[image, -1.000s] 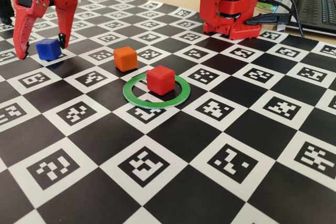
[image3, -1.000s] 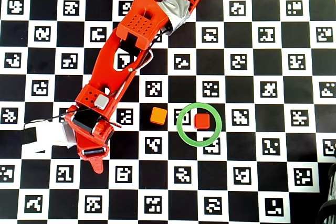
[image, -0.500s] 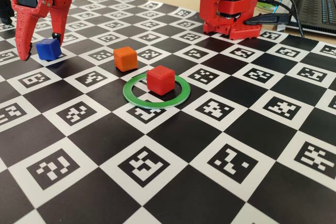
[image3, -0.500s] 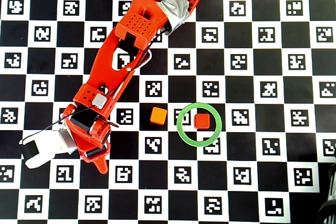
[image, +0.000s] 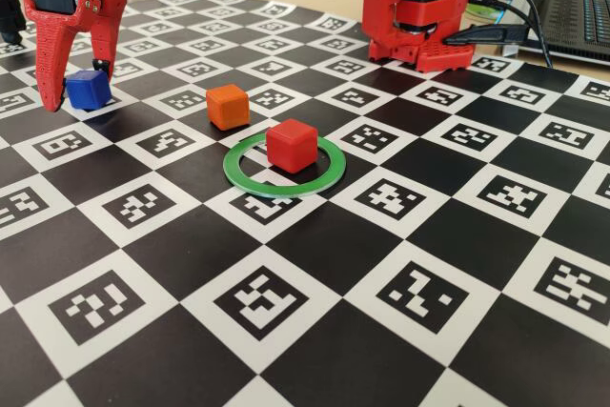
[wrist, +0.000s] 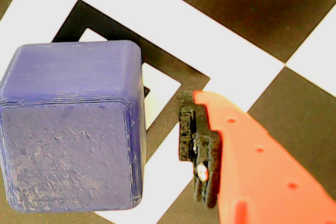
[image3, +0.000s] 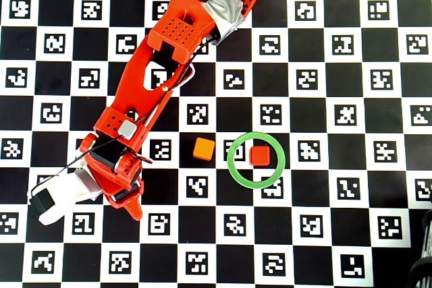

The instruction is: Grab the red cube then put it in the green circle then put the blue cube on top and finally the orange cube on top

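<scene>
The red cube (image: 291, 145) (image3: 259, 156) sits inside the green circle (image: 284, 191) (image3: 256, 185), a flat ring on the mat. Left of the ring stands the orange cube (image: 228, 106) (image3: 203, 148). At the far left of the fixed view the blue cube (image: 88, 89) rests on the mat between the lowered fingers of my red gripper (image: 78, 90), which is open. The wrist view shows the blue cube (wrist: 71, 129) close up, with a strip of mat between it and one padded finger (wrist: 197, 150); the other finger is out of frame. From overhead my gripper (image3: 123, 199) hides the blue cube.
The arm's red base (image: 415, 7) stands at the back of the checkered marker mat (image: 381, 264), with cables and a laptop (image: 581, 16) to its right. A white wrist camera (image3: 57, 193) sticks out left of the gripper in the overhead view.
The jaws have narrowed around the blue cube, and the gripper has swung slightly over it. None of the cubes has moved.
</scene>
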